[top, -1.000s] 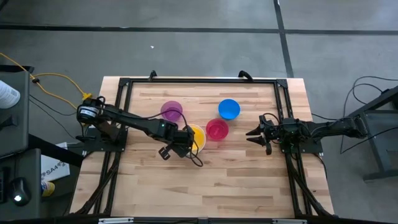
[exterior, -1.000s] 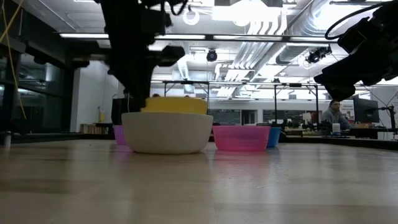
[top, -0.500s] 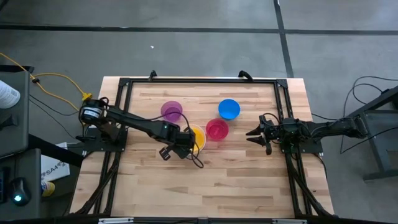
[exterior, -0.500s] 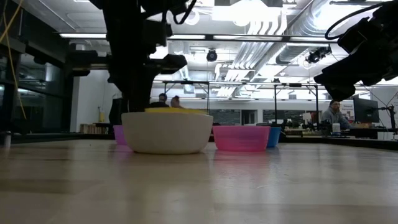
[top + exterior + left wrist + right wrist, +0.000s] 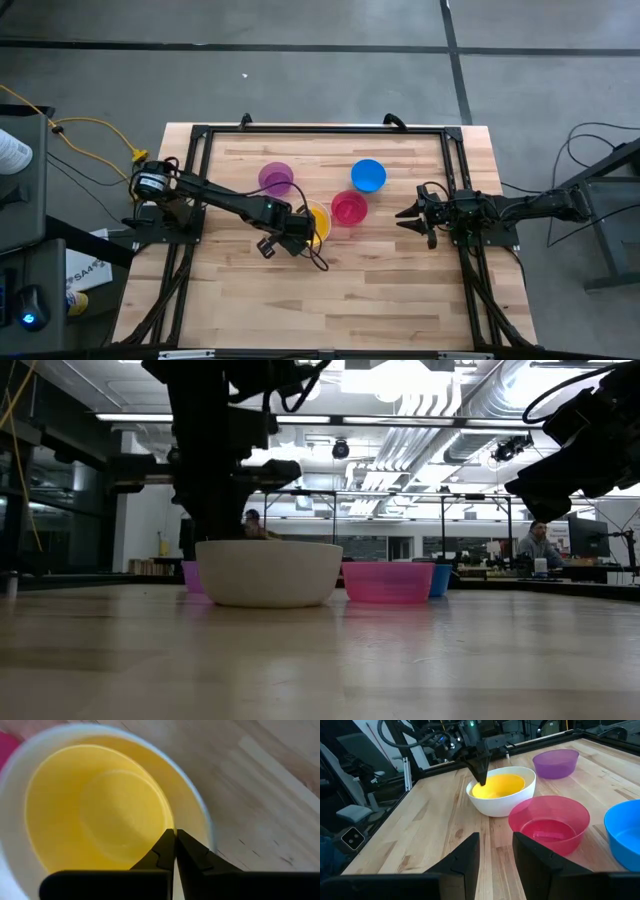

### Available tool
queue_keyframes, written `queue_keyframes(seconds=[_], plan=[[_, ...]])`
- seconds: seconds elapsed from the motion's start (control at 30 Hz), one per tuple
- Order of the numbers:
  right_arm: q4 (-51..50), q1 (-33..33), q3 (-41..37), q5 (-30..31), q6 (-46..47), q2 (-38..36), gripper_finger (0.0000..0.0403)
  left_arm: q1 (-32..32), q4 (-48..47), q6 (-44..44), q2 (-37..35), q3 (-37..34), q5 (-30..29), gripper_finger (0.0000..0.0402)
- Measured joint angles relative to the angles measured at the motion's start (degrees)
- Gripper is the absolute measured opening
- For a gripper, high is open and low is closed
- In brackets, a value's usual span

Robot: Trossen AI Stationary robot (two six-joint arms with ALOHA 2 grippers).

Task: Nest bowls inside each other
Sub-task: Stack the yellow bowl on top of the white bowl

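Note:
The yellow bowl (image 5: 100,810) sits inside the white bowl (image 5: 268,572) near the table's middle, sunk below the white rim in the low view. My left gripper (image 5: 173,832) points steeply down over these bowls' left side, shut on the yellow bowl. The purple bowl (image 5: 276,178), the red-pink bowl (image 5: 349,208) and the blue bowl (image 5: 368,175) stand apart on their bases on the table. My right gripper (image 5: 403,214) rests open at the table's right edge, with nothing between its fingers. My left gripper pinches the yellow bowl's rim (image 5: 169,815) between its two fingers. One finger is inside the yellow bowl; the other is in the gap between it and the white wall (image 5: 202,820). The fingers come from above, slanting from the table's left. The yellow bowl lies upright within the white bowl.
The table's black frame (image 5: 320,128) runs along the far edge and both sides. Bare wood lies toward the near edge (image 5: 330,310). People sit in the room beyond the table (image 5: 540,545).
My left gripper has sunk with the yellow bowl. The bowl stood above the white bowl's rim in the low view a second ago and now lies below it, nested inside. The white bowl has stayed in place.

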Motion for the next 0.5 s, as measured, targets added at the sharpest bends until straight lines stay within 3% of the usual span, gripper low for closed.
queue_keyframes(seconds=[0.5], plan=[[0.0, 0.0, 0.0, 0.0, 0.0, 0.0, 0.011, 0.0, -0.3, -1.1, 0.5, 0.0, -0.7, 0.0047]])
